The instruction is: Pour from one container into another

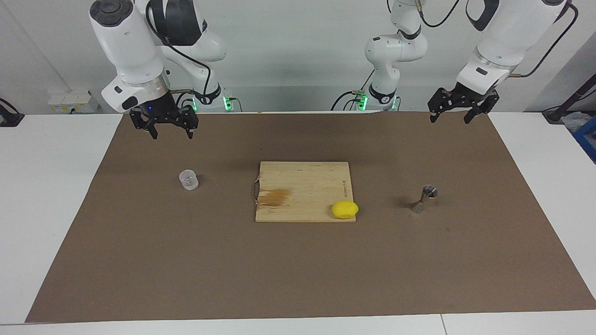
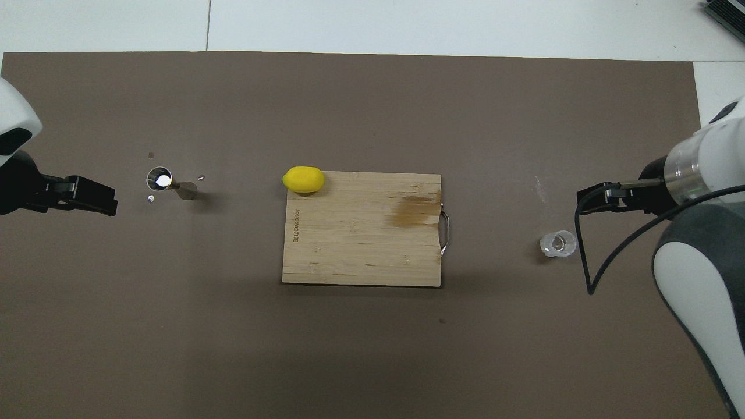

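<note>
1. Brown mat [image 1: 298,279] fills lower frame, bare.
2. Glass cup [image 1: 188,180], left-centre, sits below my right gripper [image 1: 171,131], the nearer one, jaws spread, empty.
3. Jigger [image 1: 424,199], right-centre, upright; left gripper [image 1: 450,116] above it, spread, empty.

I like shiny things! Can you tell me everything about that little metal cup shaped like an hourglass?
The jigger is shiny grey steel: two small cones joined at a narrow waist. It stands upright on the brown mat, open mouth up, toward the left arm's end of the table, beside the cutting board. Nothing touches it but the mat. What is inside cannot be told.
</note>
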Available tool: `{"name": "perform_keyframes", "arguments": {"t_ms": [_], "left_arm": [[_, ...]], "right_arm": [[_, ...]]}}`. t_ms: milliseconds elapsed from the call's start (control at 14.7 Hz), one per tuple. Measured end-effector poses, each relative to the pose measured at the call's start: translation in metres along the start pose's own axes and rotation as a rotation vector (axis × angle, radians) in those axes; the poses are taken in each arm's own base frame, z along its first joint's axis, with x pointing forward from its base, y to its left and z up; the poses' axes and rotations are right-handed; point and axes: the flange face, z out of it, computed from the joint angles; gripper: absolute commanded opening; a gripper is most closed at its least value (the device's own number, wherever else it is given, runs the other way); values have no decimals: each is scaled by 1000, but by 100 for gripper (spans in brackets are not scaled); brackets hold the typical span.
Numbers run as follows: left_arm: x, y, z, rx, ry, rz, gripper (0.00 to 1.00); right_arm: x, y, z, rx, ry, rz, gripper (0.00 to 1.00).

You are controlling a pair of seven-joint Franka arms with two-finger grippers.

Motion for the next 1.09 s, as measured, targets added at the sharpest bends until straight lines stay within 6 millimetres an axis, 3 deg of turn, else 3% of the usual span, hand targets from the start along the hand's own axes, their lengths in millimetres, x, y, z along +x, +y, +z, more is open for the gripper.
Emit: {"name": "perform_keyframes", "arguments": {"t_ms": [681, 1090], "left_arm": [[0, 9, 2, 2, -4, 16, 100], [0, 14, 18, -11, -36, 19, 100]], "right_arm": [[0, 0, 0, 0, 0, 0, 100], [0, 0, 0, 0, 0, 0, 100]]}}
